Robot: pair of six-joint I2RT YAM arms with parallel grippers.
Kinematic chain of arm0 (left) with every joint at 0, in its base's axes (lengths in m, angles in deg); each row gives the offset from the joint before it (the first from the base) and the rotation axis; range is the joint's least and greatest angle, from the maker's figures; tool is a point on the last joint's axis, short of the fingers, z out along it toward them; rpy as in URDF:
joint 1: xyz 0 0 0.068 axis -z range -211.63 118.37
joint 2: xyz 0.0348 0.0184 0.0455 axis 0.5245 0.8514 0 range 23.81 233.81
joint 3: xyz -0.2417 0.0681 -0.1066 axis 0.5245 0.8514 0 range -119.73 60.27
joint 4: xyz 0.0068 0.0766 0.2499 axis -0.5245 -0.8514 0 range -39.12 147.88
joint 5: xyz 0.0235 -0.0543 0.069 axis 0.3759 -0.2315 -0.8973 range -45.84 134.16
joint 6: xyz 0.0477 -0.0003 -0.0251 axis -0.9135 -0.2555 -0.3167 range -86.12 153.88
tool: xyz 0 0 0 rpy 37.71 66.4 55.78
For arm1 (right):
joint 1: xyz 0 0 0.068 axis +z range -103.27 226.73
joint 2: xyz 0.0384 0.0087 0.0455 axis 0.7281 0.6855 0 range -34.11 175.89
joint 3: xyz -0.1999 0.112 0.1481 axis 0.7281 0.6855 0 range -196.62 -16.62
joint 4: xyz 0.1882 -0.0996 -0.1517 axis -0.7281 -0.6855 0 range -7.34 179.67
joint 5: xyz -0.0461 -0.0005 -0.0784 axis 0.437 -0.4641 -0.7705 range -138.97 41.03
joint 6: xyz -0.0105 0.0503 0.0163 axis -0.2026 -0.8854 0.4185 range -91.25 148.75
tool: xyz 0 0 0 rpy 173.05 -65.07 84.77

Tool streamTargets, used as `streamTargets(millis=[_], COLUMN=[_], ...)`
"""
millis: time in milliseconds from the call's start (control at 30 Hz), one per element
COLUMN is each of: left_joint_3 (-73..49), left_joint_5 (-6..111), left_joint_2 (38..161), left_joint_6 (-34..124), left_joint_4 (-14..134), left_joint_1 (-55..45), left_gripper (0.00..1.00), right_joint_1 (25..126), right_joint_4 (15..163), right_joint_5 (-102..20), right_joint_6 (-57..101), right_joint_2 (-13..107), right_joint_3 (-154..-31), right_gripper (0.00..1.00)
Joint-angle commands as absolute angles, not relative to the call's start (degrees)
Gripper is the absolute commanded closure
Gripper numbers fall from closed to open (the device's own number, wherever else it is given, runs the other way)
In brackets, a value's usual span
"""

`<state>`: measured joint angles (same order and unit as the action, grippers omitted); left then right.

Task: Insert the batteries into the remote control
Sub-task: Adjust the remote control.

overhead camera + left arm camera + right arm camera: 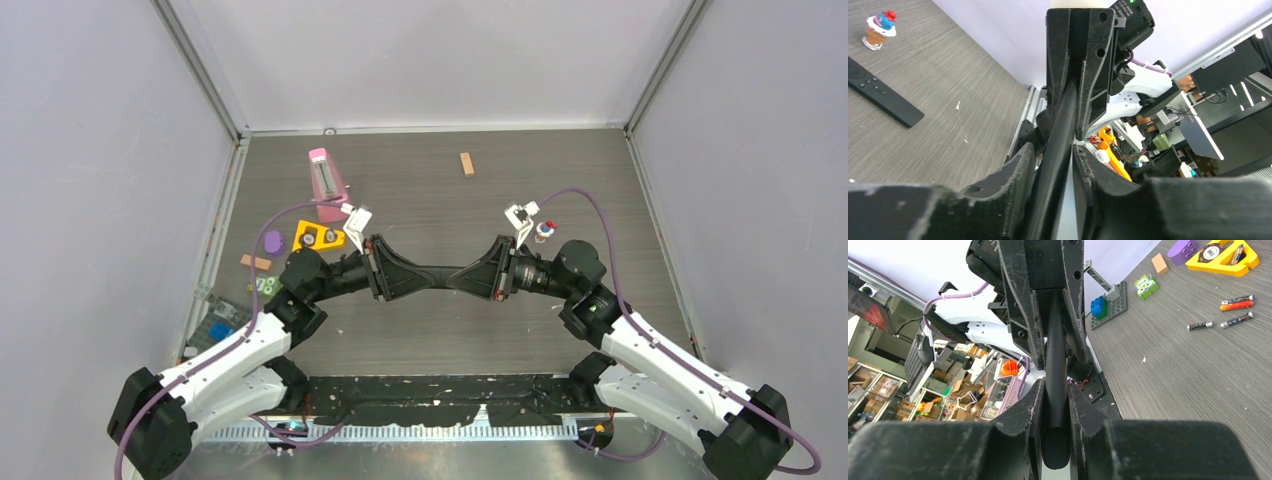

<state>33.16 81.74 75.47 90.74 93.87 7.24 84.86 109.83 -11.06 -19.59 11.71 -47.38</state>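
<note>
Batteries [1236,303] lie apart from right claw [1055,392] clamping bar [1056,355].

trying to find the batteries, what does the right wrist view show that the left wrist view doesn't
Only the right wrist view: several loose batteries lying on the table, plus a yellow triangle block, a purple block and a blue brick on a grey plate.
Only the left wrist view: a black remote lying flat on the table, with an ice-cream toy beyond it.
Both: the black bar running between the left fingers and the right fingers, and the grey table.
</note>
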Motion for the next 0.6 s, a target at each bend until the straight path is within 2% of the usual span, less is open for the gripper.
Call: streamTargets(millis=[0,133,167,233,433,567], left_joint_3=[31.39,31.5,31.34,31.08,29.42,27.5], left_joint_5=[82.37,81.29,81.13,80.72,80.2,80.46], left_joint_2=[75.14,73.77,73.56,73.44,73.5,72.83], left_joint_6=[89.61,88.74,88.53,88.46,89.8,91.29], left_joint_4=[93.04,91.46,91.0,90.15,86.18,82.78], left_joint_1=[7.13,7.13,7.17,7.13,7.0,6.26], left_gripper=[0.71,0.94,1.0,1.0,1.0,1.0], right_joint_1=[84.96,84.96,84.91,84.95,85.18,85.32], right_joint_4=[114.68,113.35,112.42,111.8,112.06,113.44], right_joint_5=[-11.79,-11.07,-11.13,-11.29,-11.52,-12.08], right_joint_6=[-20.5,-19.8,-19.52,-18.94,-17.3,-17.76], right_joint_2=[11.63,11.54,11.52,11.55,14.78,16.89], right_joint_3=[-47.62,-47.91,-47.95,-48.1,-50.69,-51.5], right_gripper=[0.88,0.84,0.79,0.68,0.52,0.51])
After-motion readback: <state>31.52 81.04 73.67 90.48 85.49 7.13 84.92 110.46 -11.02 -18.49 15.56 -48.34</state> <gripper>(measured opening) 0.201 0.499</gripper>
